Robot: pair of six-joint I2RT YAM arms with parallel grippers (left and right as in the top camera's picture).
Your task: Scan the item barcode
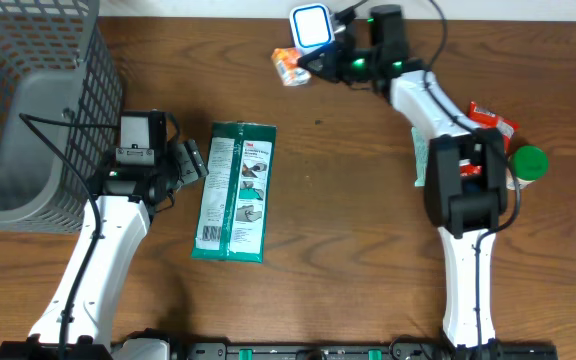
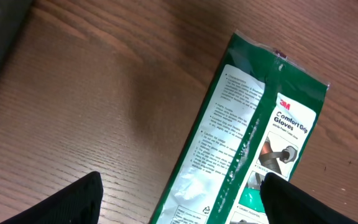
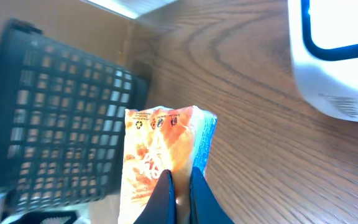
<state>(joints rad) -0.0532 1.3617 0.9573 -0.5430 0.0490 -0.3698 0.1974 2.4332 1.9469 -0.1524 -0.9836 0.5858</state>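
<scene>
My right gripper point(image 3: 180, 190) is shut on an orange snack packet point(image 3: 160, 146), pinching its near edge between thin dark fingers. From overhead, that packet point(image 1: 288, 67) is at the table's far edge, right by the right gripper point(image 1: 313, 62). Beside it is the white scanner with a blue rim point(image 1: 310, 25), which fills the top right of the right wrist view point(image 3: 340, 62). My left gripper point(image 1: 190, 165) is open beside a green glove pack point(image 1: 235, 190). In the left wrist view the pack point(image 2: 253, 118) lies flat below the spread left gripper point(image 2: 179, 208), untouched.
A grey wire basket point(image 1: 38, 110) stands at the far left and shows again as the basket point(image 3: 61, 118) behind the packet. A red packet point(image 1: 493, 118) and a green-capped bottle point(image 1: 528, 162) lie at the right, near the right arm's elbow.
</scene>
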